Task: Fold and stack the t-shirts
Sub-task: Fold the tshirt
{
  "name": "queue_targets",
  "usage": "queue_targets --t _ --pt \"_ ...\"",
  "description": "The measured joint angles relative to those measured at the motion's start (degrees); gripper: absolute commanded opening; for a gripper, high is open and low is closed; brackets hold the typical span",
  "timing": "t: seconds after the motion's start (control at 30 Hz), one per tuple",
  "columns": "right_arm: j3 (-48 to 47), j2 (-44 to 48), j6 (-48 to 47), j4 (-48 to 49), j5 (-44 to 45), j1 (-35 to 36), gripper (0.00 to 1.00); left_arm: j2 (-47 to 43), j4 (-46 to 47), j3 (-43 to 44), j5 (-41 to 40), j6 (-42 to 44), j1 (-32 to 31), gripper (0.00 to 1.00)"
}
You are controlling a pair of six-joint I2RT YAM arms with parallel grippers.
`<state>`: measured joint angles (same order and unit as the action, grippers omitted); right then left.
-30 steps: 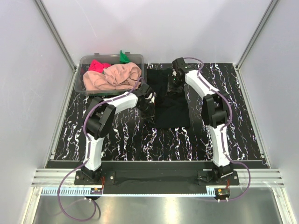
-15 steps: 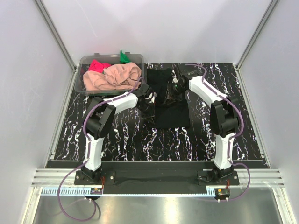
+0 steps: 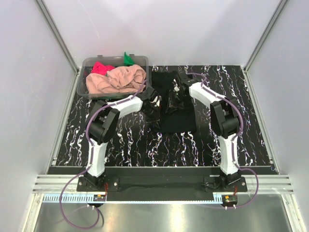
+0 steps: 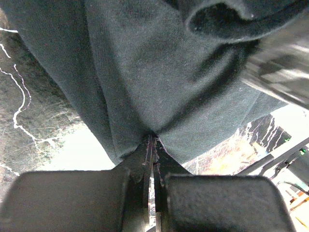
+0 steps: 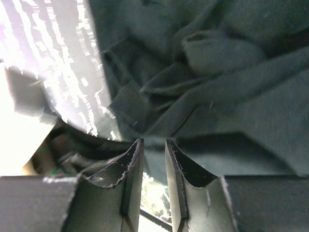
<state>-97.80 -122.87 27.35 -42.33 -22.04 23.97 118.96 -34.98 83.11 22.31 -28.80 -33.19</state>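
The large black t-shirt (image 3: 179, 116) lies on the marbled table, bunched at its far end. My left gripper (image 3: 153, 107) is shut on its left edge; the left wrist view shows the cloth (image 4: 145, 72) pinched at the closed tips (image 4: 153, 138). My right gripper (image 3: 174, 95) is over the shirt's far part; in the right wrist view its narrow-set fingers (image 5: 152, 142) are closing on a fold of black cloth (image 5: 231, 96) that creases toward them. The peach-pink t-shirt (image 3: 118, 79), bright pink-red t-shirt (image 3: 100, 67) and green t-shirt (image 3: 128, 59) are heaped in the tub.
The clear plastic tub (image 3: 83, 91) stands at the table's far left, close behind my left arm. The black marbled table top (image 3: 145, 145) is bordered by white walls left, right and behind.
My right gripper has moved nearer and leftward from the far edge. The left gripper has stayed put.
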Motion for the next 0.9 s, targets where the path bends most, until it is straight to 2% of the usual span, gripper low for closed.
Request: queue_targets --t 0.3,0.7,0.9 --pt "-2.6 -6.0 0.0 -0.6 2.1 0.1 0.25 -0.3 -0.1 0.0 -0.8 -0.2 -0.2 0.00" --pt "-25.3 -14.7 -2.1 -6.9 7.3 0.2 0.26 -1.9 0.6 -2.2 -1.5 -0.2 -0.3 0.00" --pt "-29.9 -18.2 -4.1 -8.5 8.1 0.2 0.24 -1.9 0.6 -2.2 -1.5 -0.2 -0.3 0.00"
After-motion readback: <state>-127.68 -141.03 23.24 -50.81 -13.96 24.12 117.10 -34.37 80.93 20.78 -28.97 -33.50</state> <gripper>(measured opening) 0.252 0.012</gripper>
